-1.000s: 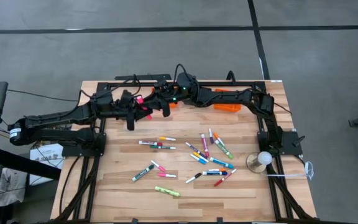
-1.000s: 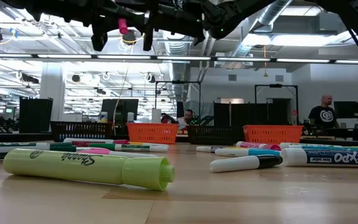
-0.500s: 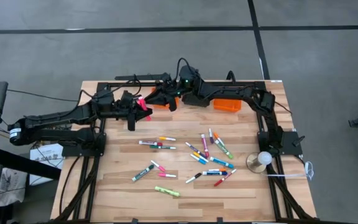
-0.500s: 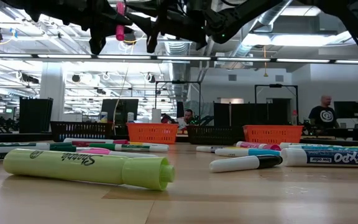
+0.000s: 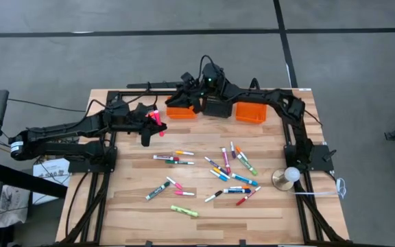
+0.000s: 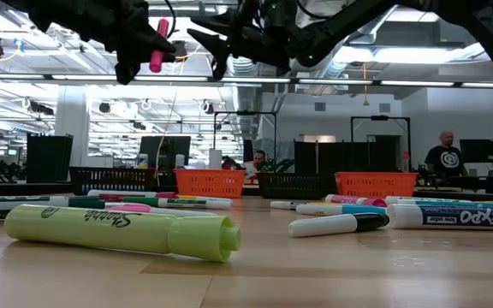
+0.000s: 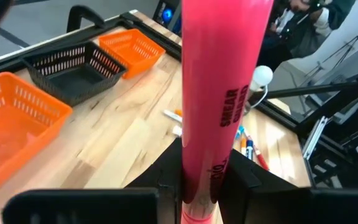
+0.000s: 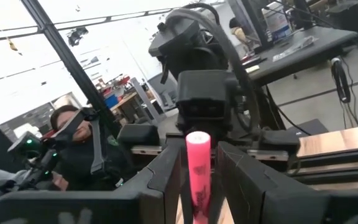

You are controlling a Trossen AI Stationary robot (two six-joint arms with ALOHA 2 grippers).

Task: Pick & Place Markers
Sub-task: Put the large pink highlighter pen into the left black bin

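1. The left gripper [image 5: 155,122] has its two fingers [image 7: 241,180] closed on a pink marker [image 7: 224,93], which stands between them and sticks out past the tips.
2. In the low view that pink marker [image 6: 156,44] hangs high above the table, nearly upright, held by the left gripper [image 6: 148,53].
3. The right wrist view faces the left gripper head-on, with the end of the pink marker [image 8: 197,163] showing between its fingers.
4. The right gripper [image 5: 186,88] is up over the back edge of the table, just above the orange basket [image 5: 181,112] on the left; its fingers [image 6: 205,41] are spread apart and hold nothing.
5. The two grippers are near each other but apart, the left one nearer the front.
6. Behind them stand a black basket [image 5: 218,108] and a second orange basket [image 5: 249,113], in a row with the first.
7. The other markers [image 5: 226,165] lie scattered flat on the wooden table [image 5: 273,213], well apart from the baskets.
8. A yellow-green marker [image 6: 118,229] lies nearest the low camera.
9. A person [image 6: 443,158] stands in the room beyond the table.
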